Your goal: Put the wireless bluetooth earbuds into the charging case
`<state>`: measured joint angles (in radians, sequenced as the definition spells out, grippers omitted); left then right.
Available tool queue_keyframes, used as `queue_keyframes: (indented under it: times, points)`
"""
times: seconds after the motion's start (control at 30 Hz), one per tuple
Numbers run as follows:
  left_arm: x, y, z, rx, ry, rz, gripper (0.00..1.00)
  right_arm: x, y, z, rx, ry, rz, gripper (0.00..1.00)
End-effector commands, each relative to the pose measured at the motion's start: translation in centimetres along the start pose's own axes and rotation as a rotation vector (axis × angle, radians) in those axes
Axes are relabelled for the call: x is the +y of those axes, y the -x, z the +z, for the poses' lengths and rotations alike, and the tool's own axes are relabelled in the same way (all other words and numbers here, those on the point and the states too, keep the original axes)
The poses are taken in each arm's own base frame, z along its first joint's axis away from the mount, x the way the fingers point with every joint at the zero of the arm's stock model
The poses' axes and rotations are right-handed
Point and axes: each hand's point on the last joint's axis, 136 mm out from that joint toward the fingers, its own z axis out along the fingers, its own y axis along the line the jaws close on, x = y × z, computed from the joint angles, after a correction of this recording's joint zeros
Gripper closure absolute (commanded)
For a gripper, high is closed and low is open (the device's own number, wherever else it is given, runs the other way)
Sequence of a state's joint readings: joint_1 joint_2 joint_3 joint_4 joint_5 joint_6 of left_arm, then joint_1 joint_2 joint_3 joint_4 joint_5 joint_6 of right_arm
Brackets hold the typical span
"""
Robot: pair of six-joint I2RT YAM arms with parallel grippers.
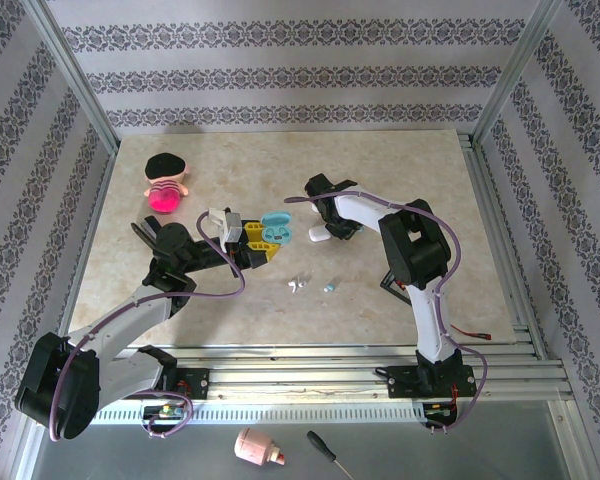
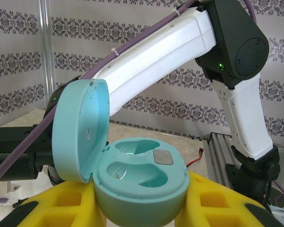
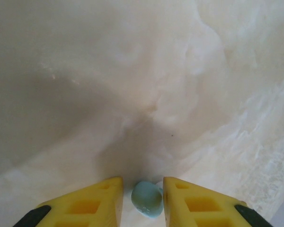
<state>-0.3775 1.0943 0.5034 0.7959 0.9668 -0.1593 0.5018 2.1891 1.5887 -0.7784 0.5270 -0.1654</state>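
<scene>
A pale marbled table (image 1: 420, 180) sat inside patterned walls. Toward its ten o'clock corner lay a pink doll (image 1: 165, 187) with a black cap.

Near the middle of the table, the left gripper (image 1: 265, 243) had its yellow jaws clamped on the base of a teal charging case (image 1: 277, 230). From the left wrist, the case was open, its lid (image 2: 80, 130) standing upright on the nine o'clock side. Its two moulded wells (image 2: 132, 172) held no earbuds. The white right arm (image 2: 165, 52) crossed behind it.

At about three o'clock from the case was the right gripper (image 1: 332, 228), pointing down at the table, with a small white rounded object (image 1: 317, 236) just beside it. From the right wrist, its jaws stood close together, with a teal earbud (image 3: 146, 198) between the yellow fingers (image 3: 189, 203). It looked loose on the tabletop.

At six o'clock from the case, on bare table, lay a white earbud (image 1: 298, 285). A loose teal earbud (image 1: 329, 287) lay near it on its three o'clock side, apart from it.
</scene>
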Motion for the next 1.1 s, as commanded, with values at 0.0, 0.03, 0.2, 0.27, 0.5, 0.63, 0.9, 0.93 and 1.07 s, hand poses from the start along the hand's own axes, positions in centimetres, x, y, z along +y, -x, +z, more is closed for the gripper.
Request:
queue_keyframes:
  times: [0.0,0.03,0.2,0.27,0.5,0.63,0.9,0.93,1.07]
  points:
    - [0.3,0.5,-0.2,-0.01,0.007,0.034,0.78,-0.6,-0.3,0.3,0.026,-0.038,-0.024,0.71]
    - [0.3,0.5,-0.2,-0.012,0.006,0.037,0.78,-0.7,-0.4,0.1,0.022,-0.034,-0.021,0.71]
    - [0.3,0.5,-0.1,-0.015,0.004,0.036,0.78,-1.2,-0.7,-0.6,0.014,-0.04,-0.027,0.69]
    - [0.3,0.5,-0.1,-0.015,0.003,0.032,0.78,-1.2,-0.8,-0.5,0.013,-0.037,-0.028,0.69]
    - [0.3,0.4,-0.2,-0.015,0.004,0.032,0.78,-1.1,-1.0,-0.9,0.016,-0.029,-0.038,0.69]
    - [0.3,0.5,-0.2,-0.015,0.004,0.033,0.78,-0.9,-1.4,-1.8,0.005,-0.021,-0.043,0.68]
    - [0.3,0.5,-0.1,-0.016,0.002,0.034,0.78,-0.8,-1.5,-1.0,0.012,-0.019,-0.037,0.69]
    - [0.3,0.6,-0.1,-0.017,0.001,0.034,0.78,-0.8,-1.5,-0.8,0.017,-0.02,-0.038,0.69]
    - [0.3,0.6,-0.2,-0.017,0.003,0.031,0.78,-0.7,-1.4,0.0,0.028,-0.018,-0.039,0.7]
